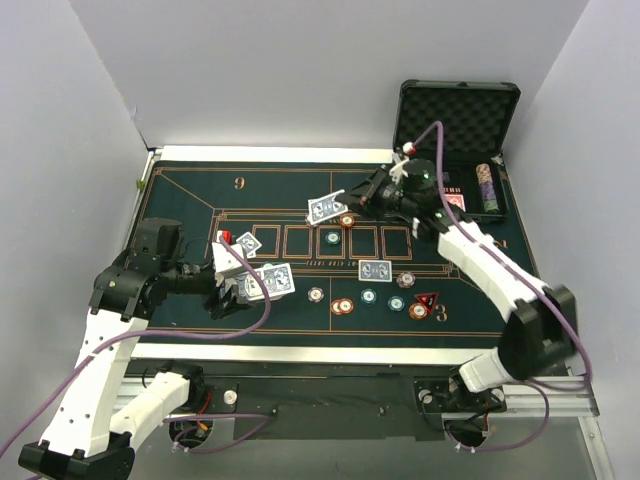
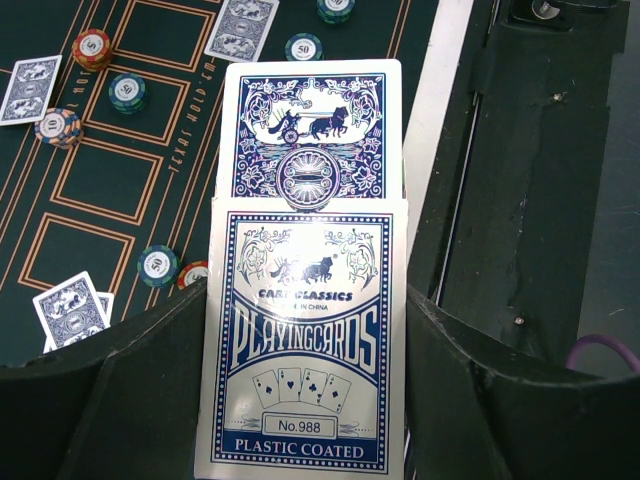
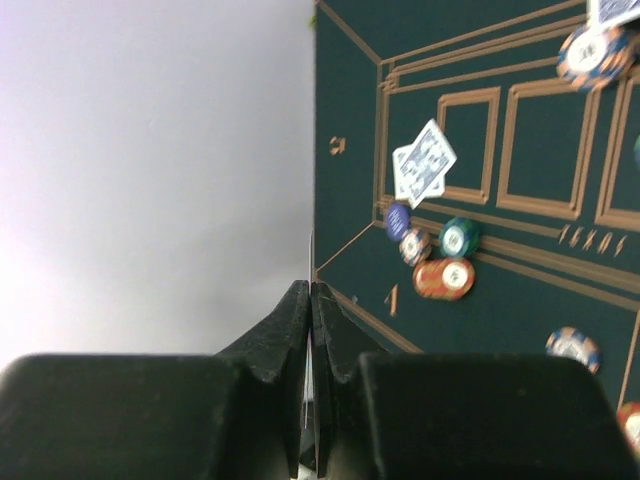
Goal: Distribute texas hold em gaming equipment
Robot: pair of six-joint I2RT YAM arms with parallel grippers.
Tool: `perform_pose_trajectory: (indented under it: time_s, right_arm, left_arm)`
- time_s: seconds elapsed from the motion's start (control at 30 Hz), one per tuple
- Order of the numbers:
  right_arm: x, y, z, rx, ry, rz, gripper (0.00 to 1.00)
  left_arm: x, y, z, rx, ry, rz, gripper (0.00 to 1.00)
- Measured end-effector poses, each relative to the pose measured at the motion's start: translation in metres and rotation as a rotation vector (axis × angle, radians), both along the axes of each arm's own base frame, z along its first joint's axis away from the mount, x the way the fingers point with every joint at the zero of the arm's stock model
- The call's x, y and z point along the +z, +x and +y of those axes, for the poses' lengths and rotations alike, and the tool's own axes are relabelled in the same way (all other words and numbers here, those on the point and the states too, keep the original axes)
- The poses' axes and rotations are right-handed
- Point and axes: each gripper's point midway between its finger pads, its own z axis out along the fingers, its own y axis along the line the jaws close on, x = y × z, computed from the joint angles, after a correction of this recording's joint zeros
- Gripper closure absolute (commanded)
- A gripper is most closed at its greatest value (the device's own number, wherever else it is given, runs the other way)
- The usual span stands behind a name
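The left claw is clamped on the blue-and-white cardboard box of playing cards. Its two black fingers press the box's long edges, so the open end faces forward. One blue-backed protruding card stands half out of that end, placed, I judge, so the other arm can draw it off. The right claw has its fingers together on a thin white edge. This is probably the single blue-backed playing card, pinched flat so that it can be laid on the dark green felt poker mat.

Only the overhead view shows that card's patterned back and its place: upper middle of the frame, above the row of gold-outlined boxes. The right wrist view gives it edge-on. The overhead view also shows another blue-backed card lying flat and round poker chips in the lower middle. The left wrist view alone shows the box's printing.
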Motion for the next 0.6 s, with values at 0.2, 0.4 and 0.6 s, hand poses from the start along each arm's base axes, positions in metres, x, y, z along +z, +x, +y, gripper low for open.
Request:
perform_pose_trajectory:
  time_s: [0.2,0.4,0.6]
  right_arm:
    - [-0.065,0.099,0.014,-0.028,-0.127,0.063,1.00]
    - [-0.137,0.170,0.016,-0.052,-0.252,0.116,1.00]
    - [-0.189,0.197,0.008,-0.088,-0.306,0.184,1.00]
  left_arm:
    - [0.000,0.000,0.000,0.001,-0.001,0.002,0.67]
    - [0.000,0.001,0.000,0.003,-0.003,0.004,0.67]
    - [0.000,0.001,0.000,0.003,-0.003,0.004,0.67]
